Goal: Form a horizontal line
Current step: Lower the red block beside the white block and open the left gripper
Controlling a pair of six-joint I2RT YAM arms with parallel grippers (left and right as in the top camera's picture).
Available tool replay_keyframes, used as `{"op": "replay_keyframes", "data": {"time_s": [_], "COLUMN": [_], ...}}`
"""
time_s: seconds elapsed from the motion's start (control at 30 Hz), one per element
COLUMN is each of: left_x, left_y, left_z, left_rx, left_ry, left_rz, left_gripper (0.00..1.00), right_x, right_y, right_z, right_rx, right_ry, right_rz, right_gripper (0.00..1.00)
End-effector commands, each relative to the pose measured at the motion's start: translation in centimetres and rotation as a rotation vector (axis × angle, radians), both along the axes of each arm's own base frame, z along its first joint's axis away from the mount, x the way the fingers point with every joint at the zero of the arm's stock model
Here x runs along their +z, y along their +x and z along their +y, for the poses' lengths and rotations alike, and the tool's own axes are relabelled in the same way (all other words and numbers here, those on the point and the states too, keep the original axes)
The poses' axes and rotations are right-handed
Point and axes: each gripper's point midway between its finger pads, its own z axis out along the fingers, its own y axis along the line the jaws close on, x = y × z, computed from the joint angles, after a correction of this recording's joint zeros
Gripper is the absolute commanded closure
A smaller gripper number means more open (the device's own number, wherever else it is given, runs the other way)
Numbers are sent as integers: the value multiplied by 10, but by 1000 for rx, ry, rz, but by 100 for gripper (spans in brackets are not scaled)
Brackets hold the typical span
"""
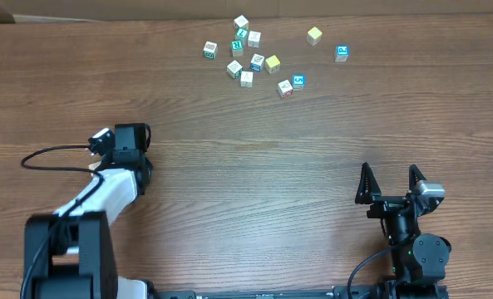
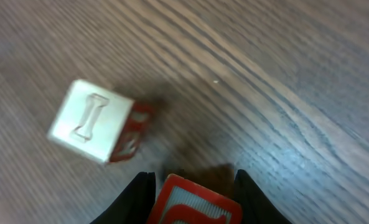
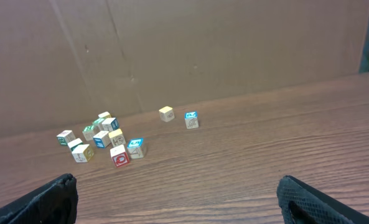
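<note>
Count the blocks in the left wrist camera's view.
2. A red-framed block is held in the left gripper; a white-topped block lies on the table beyond, to the left. Others may lie outside this view.

Block cluster (image 1: 257,62) obstructs your table (image 1: 254,166) at 12 o'clock; mid-table is open. Loose block (image 2: 91,127) sits at 10 o'clock, just beside your left hand (image 2: 193,182) gripping a red block (image 2: 196,205).
</note>
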Motion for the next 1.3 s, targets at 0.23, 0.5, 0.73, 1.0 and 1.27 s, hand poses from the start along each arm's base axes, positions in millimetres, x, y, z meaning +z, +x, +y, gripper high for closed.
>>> {"op": "replay_keyframes", "data": {"time_s": [0.23, 0.5, 0.73, 1.0, 1.27], "left_x": [-21, -46, -50, -46, -45], "left_y": [13, -28, -53, -60, -65], "left_z": [6, -16, -14, 0, 14], "left_rx": [-239, -310, -301, -262, -202], "left_ry": [138, -12, -14, 46, 48], "left_rz": [130, 314, 424, 457, 457], "left_gripper": [79, 82, 76, 76, 76], "right_x": [-2, -2, -2, -2, -2], "right_y": [0, 0, 0, 0, 0], "right_z": [1, 1, 1, 1, 1], "right_rx": [2, 2, 2, 2, 2], "right_ry": [-7, -8, -8, -7, -7], "right_rz": [-3, -3, -3, -3, -3], "right_gripper": [0, 0, 0, 0, 0]}}
